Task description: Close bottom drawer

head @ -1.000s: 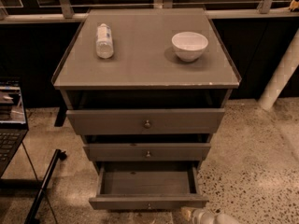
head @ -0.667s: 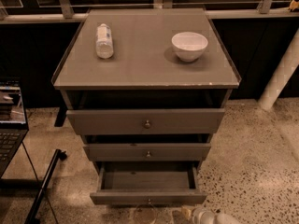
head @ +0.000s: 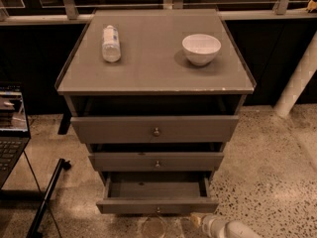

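Gripper (head: 200,221): pale, at the bottom edge of the view, right of centre, low over the speckled terrazzo floor (head: 267,172). It sits just in front of the right part of the bottom drawer's front. It touches the drawer front and is pushing it in. Released or clenched: cannot tell.

Bottom drawer (head: 157,206): lowest of three in the grey wooden cabinet (head: 148,68). Slim grey front, small round metal knob (head: 157,210) at centre. It stands pulled out well forward of the two above, with its dark inner floor in view.

Middle grey drawer front (head: 156,161): slightly out. Top grey drawer front (head: 154,129), the tallest and widest: out a little further, with a dark gap above it.

On the cabinet top: clear plastic bottle (head: 111,42) lying on its side at left, label too small to read; white round bowl (head: 201,47) upright at right, well apart.

Left edge: open laptop (head: 11,128), screen lit, writing unreadable. Black stand leg (head: 47,197) is beside it.
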Tool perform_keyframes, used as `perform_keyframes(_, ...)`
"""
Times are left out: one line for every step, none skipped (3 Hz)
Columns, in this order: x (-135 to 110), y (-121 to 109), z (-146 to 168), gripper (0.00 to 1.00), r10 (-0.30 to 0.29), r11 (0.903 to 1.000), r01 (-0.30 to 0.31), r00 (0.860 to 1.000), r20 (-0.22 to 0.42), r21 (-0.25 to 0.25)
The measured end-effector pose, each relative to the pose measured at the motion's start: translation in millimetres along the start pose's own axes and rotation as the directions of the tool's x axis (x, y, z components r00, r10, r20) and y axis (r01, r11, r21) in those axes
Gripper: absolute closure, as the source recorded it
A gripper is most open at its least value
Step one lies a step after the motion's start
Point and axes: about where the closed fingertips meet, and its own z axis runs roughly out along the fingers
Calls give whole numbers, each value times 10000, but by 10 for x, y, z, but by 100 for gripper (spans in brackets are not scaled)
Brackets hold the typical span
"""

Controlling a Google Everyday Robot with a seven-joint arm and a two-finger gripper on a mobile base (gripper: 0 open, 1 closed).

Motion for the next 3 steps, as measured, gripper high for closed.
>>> perform_keyframes(-263,47,45,100,-600,9980,605,9978,299,-169)
perform_keyframes(-541,119,122,100,-1143,9922,1169,9916,599,-423)
perform_keyframes(-841,168,204,100,-1619,9844,1670,9829,873,-546)
